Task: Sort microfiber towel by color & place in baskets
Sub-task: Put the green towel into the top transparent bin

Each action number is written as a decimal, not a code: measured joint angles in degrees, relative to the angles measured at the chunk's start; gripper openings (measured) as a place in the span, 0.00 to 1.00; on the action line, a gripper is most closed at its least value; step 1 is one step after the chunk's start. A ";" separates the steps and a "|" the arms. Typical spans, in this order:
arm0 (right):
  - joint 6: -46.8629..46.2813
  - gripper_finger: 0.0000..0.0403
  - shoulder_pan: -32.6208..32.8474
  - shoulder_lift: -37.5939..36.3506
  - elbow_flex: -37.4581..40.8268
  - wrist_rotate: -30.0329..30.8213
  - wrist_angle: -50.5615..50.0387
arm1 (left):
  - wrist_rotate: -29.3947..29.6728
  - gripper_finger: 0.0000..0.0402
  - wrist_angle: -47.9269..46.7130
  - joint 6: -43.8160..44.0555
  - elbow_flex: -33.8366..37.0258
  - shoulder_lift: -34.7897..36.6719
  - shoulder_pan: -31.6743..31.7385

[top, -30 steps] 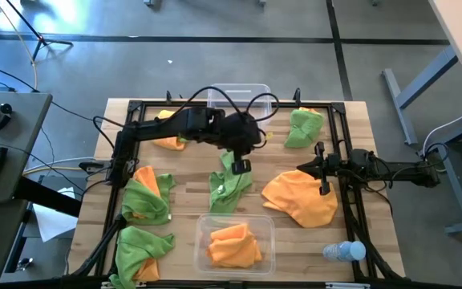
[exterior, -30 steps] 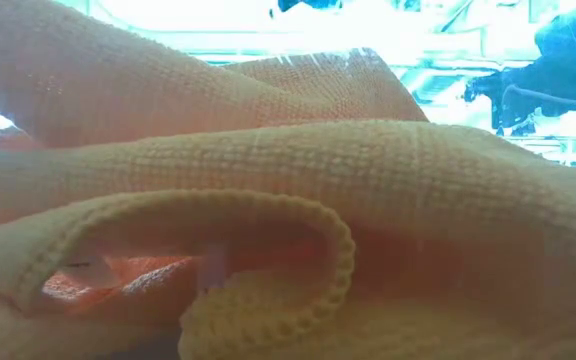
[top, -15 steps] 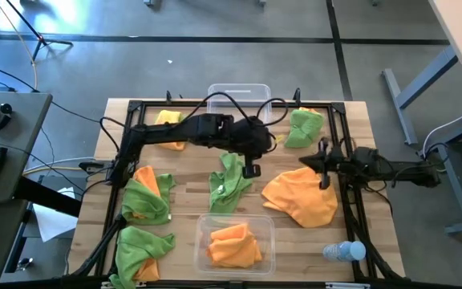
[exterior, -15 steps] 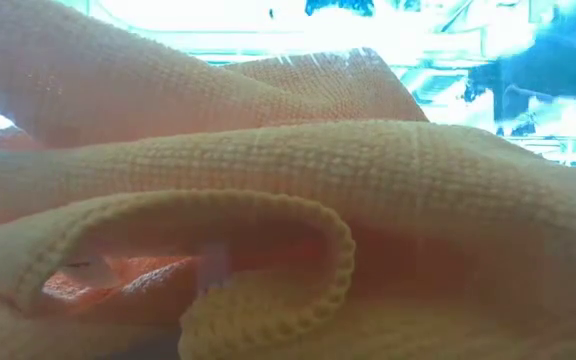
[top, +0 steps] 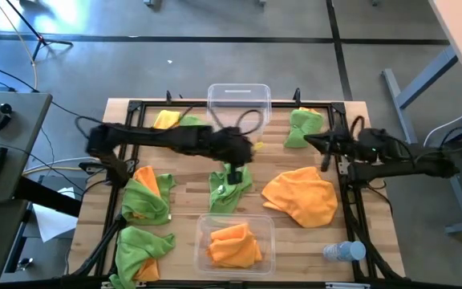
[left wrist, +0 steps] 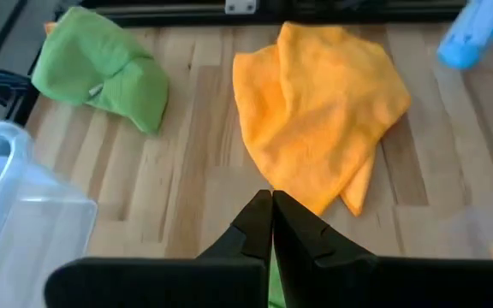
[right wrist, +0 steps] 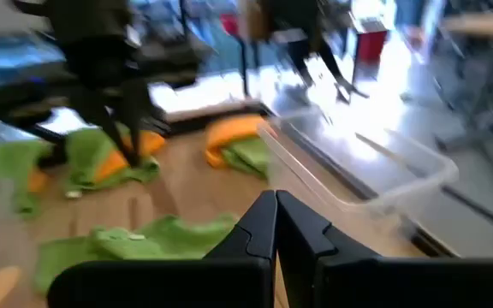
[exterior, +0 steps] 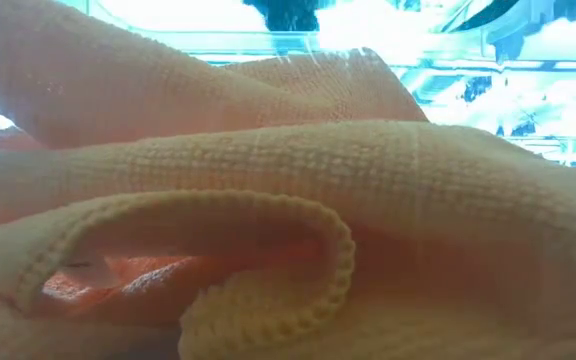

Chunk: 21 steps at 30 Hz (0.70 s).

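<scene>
Orange and lime green towels lie scattered on the wooden table. My left gripper [top: 233, 172] is shut and stands over the far part of the middle green towel [top: 231, 193]. A large orange towel [top: 299, 197] lies to its right, and a green towel [top: 305, 127] lies at the far right. The far basket [top: 239, 100] holds nothing. The near basket [top: 235, 241] holds orange towels [exterior: 268, 200], which fill the low view. My right gripper [top: 310, 142] is shut and hovers at the table's right, near the far-right green towel. My left gripper [left wrist: 272, 214] is shut with bare fingertips. A strip of the middle green towel [left wrist: 271, 293] shows behind and under the fingers. The gripper is well above the towel and does not touch it.
Mixed orange and green heaps lie at the left [top: 147, 197] and near left [top: 141, 247], with another at the far left [top: 175, 120]. A clear bottle [top: 343, 251] lies at the near right corner. A dark frame [top: 343, 209] runs round the table.
My left gripper swung toward the table's right, then came back left and nearer, ending over the middle green towel. The left arm's base joint swung with it. My right gripper moved toward the far edge, away from the large orange towel.
</scene>
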<state>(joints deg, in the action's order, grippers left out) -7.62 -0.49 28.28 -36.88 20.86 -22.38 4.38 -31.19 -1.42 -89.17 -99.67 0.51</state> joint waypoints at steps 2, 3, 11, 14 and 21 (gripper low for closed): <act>-2.25 0.00 -0.02 6.21 -4.96 1.79 -4.93 | -0.98 0.00 3.76 1.03 7.18 5.62 0.46; -3.40 0.00 -0.02 9.50 -7.16 3.00 -7.47 | -1.35 0.00 5.61 1.44 10.78 8.68 0.78; -26.16 0.00 -3.76 31.56 -24.70 11.48 -34.74 | -1.99 0.00 12.60 2.87 32.61 30.66 2.48; -35.99 0.00 -7.75 37.54 -28.33 9.17 -43.98 | -1.96 0.00 12.31 2.90 37.38 37.66 3.31; -46.96 0.03 -17.52 44.98 -27.59 -0.15 -49.32 | -1.90 0.00 11.87 1.51 43.60 49.15 5.42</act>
<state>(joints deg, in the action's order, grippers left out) -54.58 -18.01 73.26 -64.47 20.71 -71.70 2.48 -19.32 0.09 -45.57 -50.52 5.93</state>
